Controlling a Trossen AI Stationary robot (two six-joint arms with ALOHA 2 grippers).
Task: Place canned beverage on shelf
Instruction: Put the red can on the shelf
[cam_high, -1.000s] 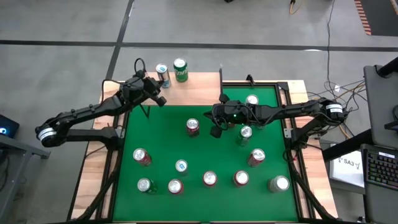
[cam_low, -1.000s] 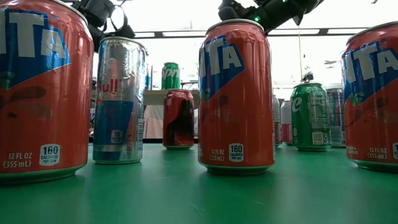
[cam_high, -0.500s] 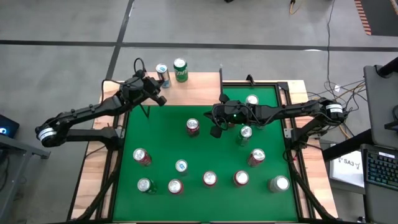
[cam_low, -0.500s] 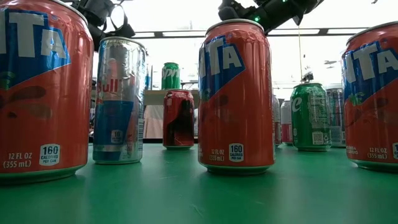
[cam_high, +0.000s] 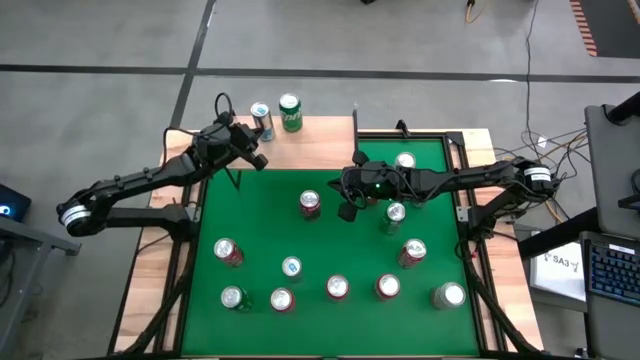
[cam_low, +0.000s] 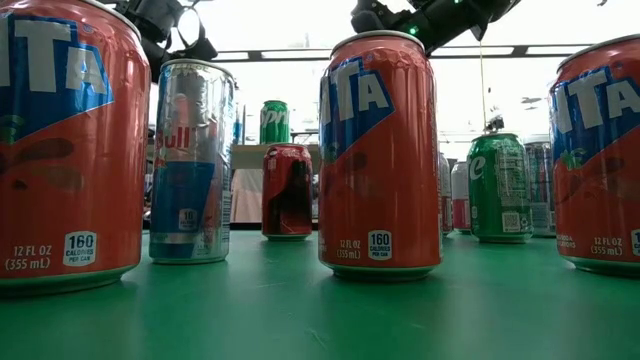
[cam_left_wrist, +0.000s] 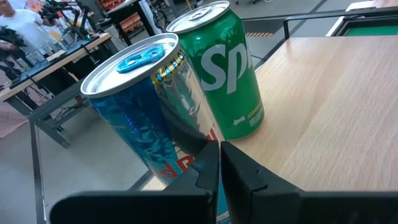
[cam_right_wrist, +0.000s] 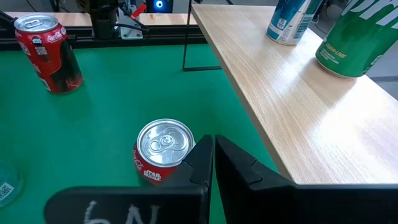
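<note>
So on the left, the left end effector (cam_high: 258, 158) is clenched shut with nothing in it, hanging over the near-left part of the shelf (cam_high: 325, 146), just short of the two cans already standing there. Those are a tall blue-and-silver can (cam_high: 261, 119) and a green Sprite can (cam_high: 289, 112) right beside it, both upright at the shelf's far-left edge. From the wrist camera the blue can (cam_left_wrist: 149, 115) sits right in front of the closed fingers.

Moving right, the green tabletop (cam_high: 270, 225) has a bunch of upright cans spread around. A red Coca-Cola can (cam_high: 310, 203) stands near the middle. The right end effector (cam_high: 347, 212) is just right of that can, also pinched shut and empty, hovering above the green. More cans sit further right and along the near edge.
</note>
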